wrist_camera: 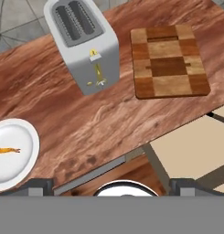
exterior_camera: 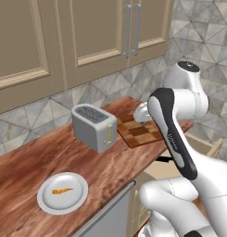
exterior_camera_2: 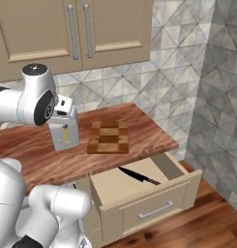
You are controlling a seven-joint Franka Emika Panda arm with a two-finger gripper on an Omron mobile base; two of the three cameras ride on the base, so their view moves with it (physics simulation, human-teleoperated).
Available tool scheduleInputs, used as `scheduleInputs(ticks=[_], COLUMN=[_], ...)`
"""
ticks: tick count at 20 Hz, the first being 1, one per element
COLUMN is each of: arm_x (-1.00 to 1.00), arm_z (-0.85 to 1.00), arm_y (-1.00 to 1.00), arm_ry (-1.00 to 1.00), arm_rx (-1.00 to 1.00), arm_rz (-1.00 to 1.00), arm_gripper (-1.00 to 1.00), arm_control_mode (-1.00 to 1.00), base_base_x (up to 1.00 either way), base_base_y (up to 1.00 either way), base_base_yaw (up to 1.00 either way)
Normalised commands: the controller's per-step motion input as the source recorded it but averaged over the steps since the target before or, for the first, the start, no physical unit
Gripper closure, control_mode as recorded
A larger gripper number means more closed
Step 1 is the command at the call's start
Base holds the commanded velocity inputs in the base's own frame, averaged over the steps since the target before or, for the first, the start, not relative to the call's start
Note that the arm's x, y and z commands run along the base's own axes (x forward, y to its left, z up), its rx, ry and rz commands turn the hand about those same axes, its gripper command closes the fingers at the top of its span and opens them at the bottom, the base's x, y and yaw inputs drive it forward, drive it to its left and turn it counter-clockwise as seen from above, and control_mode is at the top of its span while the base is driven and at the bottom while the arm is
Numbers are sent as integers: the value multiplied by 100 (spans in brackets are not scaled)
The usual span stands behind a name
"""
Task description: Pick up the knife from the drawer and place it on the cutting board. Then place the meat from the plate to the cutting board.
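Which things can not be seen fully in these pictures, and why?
- Knife: in the right base view, its handle end is hidden behind the drawer front wall.
- Plate: in the hand view, cut off by the left edge.
- Cutting board: in the left base view, partly hidden by the arm.
- Meat: too small for detail.

left base: rear-left, forward-down | right base: rear-right | hand: top-down, closer | shared: cutting board (exterior_camera: pixel 140 131), toaster (exterior_camera: pixel 93 127)
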Motion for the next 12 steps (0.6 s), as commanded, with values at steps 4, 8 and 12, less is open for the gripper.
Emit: scheduleInputs(ticks=[4, 8, 12], arm_x=[0, 0, 0], arm_z=[0, 0, 0], arm_y=[0, 0, 0], arm_ry=[0, 0, 0], arm_rx=[0, 0, 0], arm_rz=[0, 0, 0], arm_gripper=[-100, -100, -100], arm_control_mode=[100, 100, 100], base_base_x=[74, 37, 21], base_base_y=[3, 22, 1], base_base_yaw=[-10, -23, -32])
